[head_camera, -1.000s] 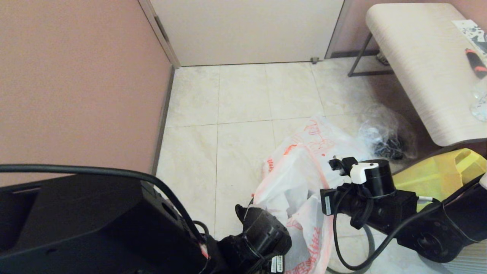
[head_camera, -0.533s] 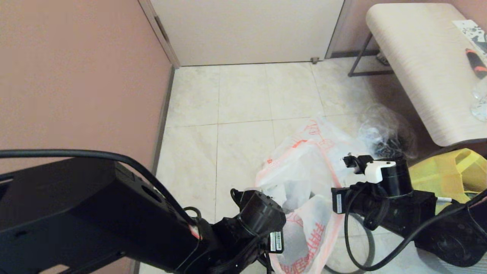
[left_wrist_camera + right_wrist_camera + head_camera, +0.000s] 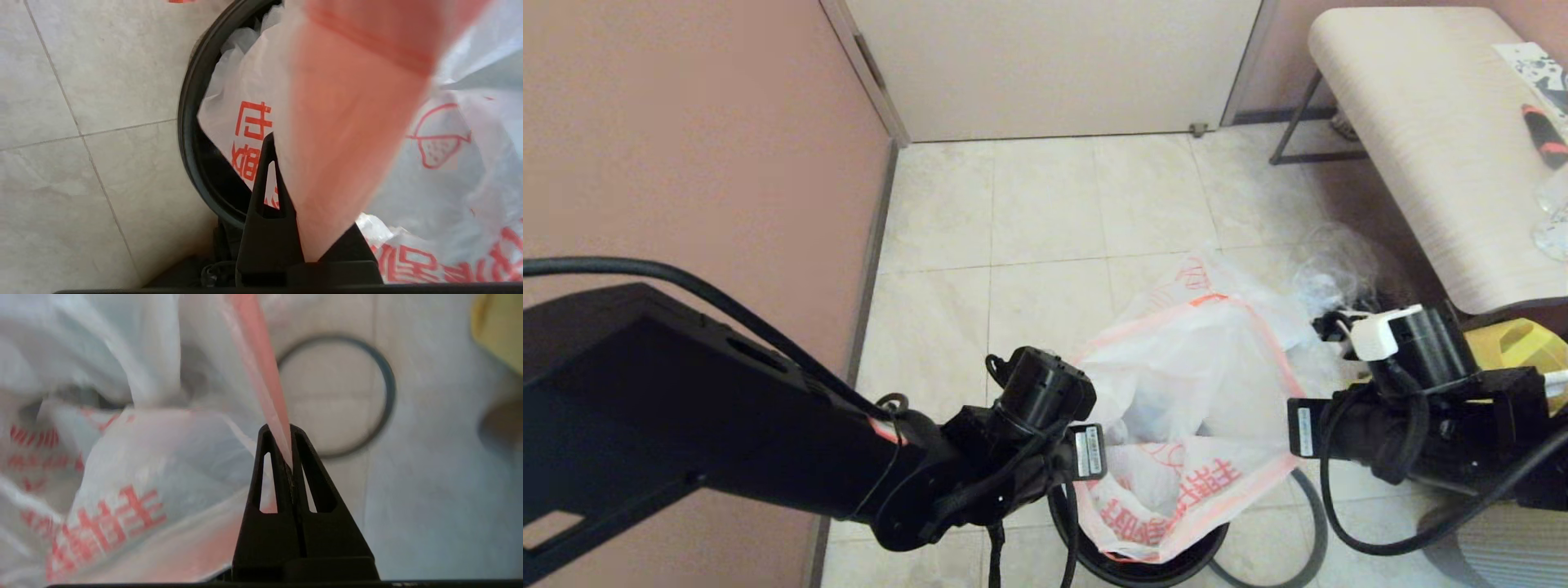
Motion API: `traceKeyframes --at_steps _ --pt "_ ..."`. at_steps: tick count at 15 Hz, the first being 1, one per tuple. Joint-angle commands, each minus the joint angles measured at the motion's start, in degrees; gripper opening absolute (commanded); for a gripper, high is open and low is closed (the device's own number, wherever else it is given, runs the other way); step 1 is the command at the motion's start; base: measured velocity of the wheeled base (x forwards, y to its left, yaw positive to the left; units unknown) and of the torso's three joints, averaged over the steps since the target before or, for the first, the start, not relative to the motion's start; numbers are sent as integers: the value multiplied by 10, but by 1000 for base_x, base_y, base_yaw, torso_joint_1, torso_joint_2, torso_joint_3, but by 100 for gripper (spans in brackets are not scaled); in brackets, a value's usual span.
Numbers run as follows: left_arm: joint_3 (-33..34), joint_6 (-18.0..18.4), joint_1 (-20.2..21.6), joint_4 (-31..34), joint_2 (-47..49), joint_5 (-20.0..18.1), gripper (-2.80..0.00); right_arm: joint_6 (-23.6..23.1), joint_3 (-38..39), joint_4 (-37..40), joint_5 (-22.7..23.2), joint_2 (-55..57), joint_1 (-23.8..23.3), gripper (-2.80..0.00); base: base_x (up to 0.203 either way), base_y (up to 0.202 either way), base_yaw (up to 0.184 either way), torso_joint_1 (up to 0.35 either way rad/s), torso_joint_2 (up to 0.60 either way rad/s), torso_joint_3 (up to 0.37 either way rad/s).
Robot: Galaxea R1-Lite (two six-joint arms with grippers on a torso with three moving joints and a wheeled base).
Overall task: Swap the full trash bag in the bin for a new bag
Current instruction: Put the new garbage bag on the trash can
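A limp white bag with orange-red print, the new bag (image 3: 1176, 384), hangs stretched open between both grippers. Its bottom sags into the dark round bin (image 3: 1184, 559), whose wall (image 3: 190, 134) also shows in the left wrist view. My left gripper (image 3: 286, 167) is shut on the bag's orange handle, which hides one finger. My right gripper (image 3: 278, 430) is shut on the opposite orange handle strip. The dark grey rim hoop (image 3: 1313, 523) lies flat on the tiles right of the bin. Behind the held bag, a corner of a second printed bag (image 3: 1205, 273) shows, apparently the full trash bag; its contents are hidden.
A clear bag with dark contents (image 3: 1339, 273) lies under the pale bench (image 3: 1421, 122) at the right. A yellow tote bag (image 3: 1515, 347) sits behind my right arm. The pink wall (image 3: 686, 163) runs close on the left, and a closed door (image 3: 1054, 65) stands ahead.
Both arms have risen and moved apart, pulling the bag's mouth wide and lifting it. The bin has come into sight beneath the bag.
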Motion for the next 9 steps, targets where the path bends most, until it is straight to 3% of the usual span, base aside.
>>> traceKeyframes --at_steps 1,5,9 --pt "-33 -3 -2 29 -4 1 -280 12 -18 67 -1 -44 2 -280 0 0 0 0 0 0" --pt "-90 -6 -24 142 -22 -23 -280 33 -20 108 1 -63 19 -280 0 0 0 0 0 0" --pt "-38 -13 -3 145 27 -27 -280 42 -23 75 7 33 20 -280 0 0 0 0 0 0"
